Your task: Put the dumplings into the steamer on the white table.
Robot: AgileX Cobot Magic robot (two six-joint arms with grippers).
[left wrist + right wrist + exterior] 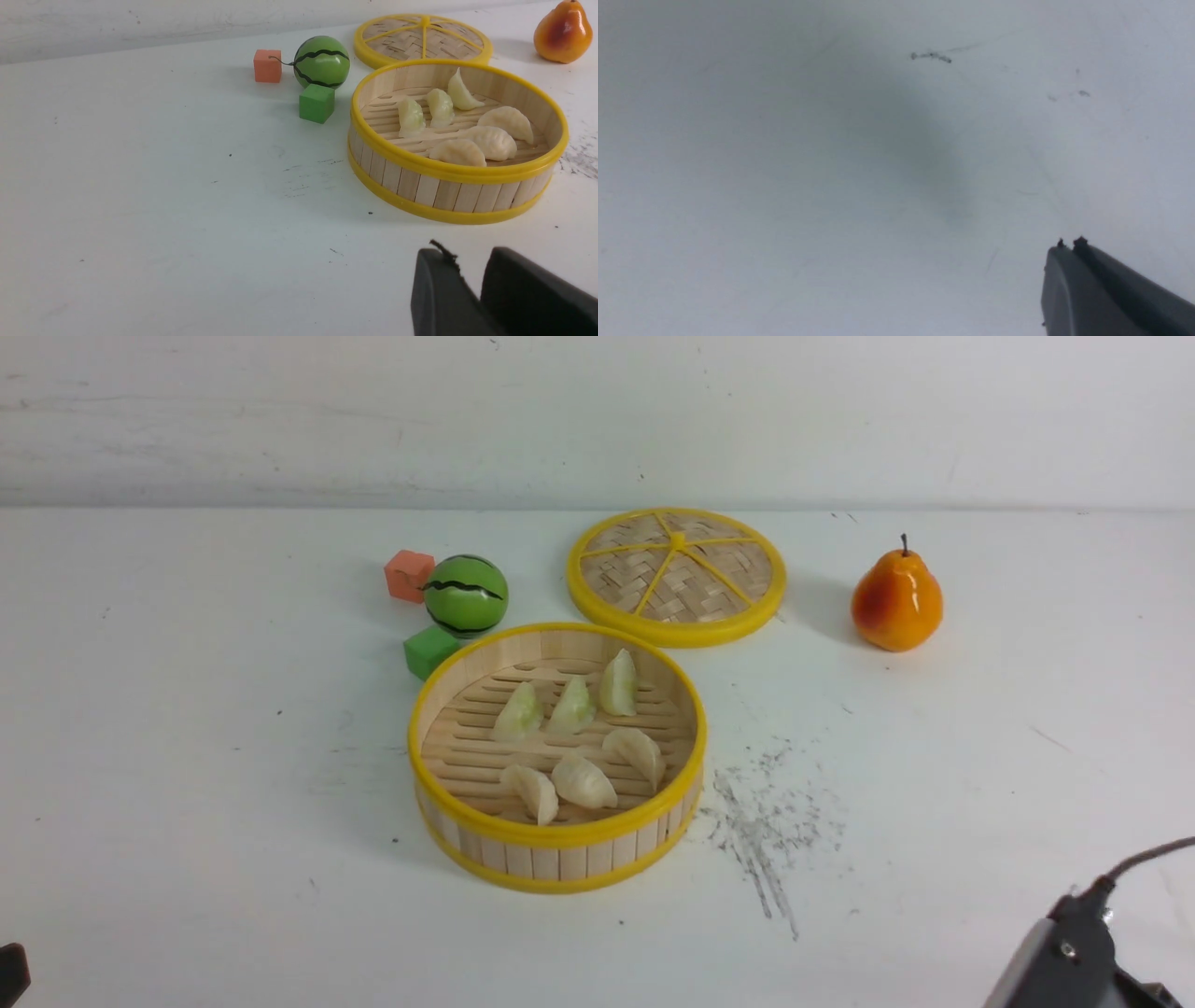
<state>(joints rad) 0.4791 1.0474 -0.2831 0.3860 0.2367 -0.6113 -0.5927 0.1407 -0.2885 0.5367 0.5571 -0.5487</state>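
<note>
The steamer stands in the middle of the white table. On its slatted floor lie the dumplings: three pale green ones at the back and three cream-white ones at the front. In the left wrist view the steamer is ahead of my left gripper. That gripper is well above bare table, slightly open, with nothing between its fingers. My right gripper is shut and empty above bare table. Only part of the right arm shows at the bottom right of the front view.
Behind the steamer lies its flat woven lid. To the back left are a toy watermelon, an orange cube and a green cube. A pear stands at the back right. Grey scratch marks lie right of the steamer.
</note>
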